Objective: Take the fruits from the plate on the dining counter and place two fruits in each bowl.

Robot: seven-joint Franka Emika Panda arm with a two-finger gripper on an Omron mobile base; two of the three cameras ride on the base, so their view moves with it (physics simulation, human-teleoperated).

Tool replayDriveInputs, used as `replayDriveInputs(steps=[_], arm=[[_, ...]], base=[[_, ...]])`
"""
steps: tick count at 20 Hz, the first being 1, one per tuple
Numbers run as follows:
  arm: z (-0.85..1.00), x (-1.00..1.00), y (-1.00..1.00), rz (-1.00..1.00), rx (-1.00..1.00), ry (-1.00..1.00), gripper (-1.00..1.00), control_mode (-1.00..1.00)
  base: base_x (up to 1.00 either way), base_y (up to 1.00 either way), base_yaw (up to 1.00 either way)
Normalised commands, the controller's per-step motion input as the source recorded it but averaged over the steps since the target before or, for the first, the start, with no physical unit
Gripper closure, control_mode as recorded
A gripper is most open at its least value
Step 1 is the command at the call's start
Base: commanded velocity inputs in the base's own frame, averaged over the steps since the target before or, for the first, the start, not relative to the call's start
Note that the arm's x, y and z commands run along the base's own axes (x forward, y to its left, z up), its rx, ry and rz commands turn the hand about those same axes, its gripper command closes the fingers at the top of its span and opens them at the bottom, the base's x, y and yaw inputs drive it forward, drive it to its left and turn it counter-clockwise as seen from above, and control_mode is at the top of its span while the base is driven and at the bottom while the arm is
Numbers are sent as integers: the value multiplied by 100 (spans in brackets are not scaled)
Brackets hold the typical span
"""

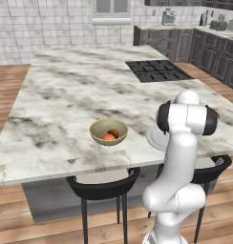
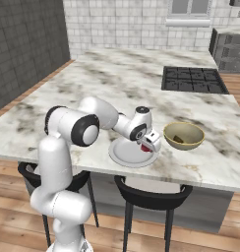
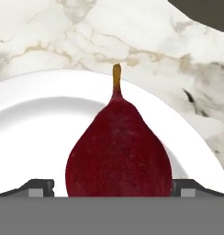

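Observation:
A dark red pear-shaped fruit [image 3: 117, 151] lies on the pale plate [image 3: 36, 119], its stem pointing away from me. My gripper [image 3: 112, 186] is open, one finger on each side of the fruit, low over the plate [image 2: 123, 151] near the counter's front edge. In the right base view the gripper [image 2: 150, 143] covers most of the fruit [image 2: 145, 148]. One tan bowl [image 2: 193, 142], right of the plate, holds a dark fruit [image 2: 178, 139]. The other bowl [image 1: 97, 128], left of the plate [image 1: 154, 138], holds a reddish-peach fruit [image 1: 108, 137] and a dark brown one [image 1: 114, 133].
The marble dining counter [image 1: 66, 95] stretches far behind the bowls. A black cooktop [image 1: 157, 70] is set into its far right. Dark stools [image 1: 104, 185] stand under the front edge. My arm hides part of the plate in the left base view.

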Motion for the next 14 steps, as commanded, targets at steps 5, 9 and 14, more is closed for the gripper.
replayDriveInputs(steps=[5, 9, 14], arm=[[-3, 3, 0, 0, 0, 0, 100, -100], [20, -4, 0, 0, 0, -1, 100, -100], [94, -16, 0, 0, 0, -4, 100, -100]], base=[[0, 0, 0], [0, 0, 0], [0, 0, 0]])
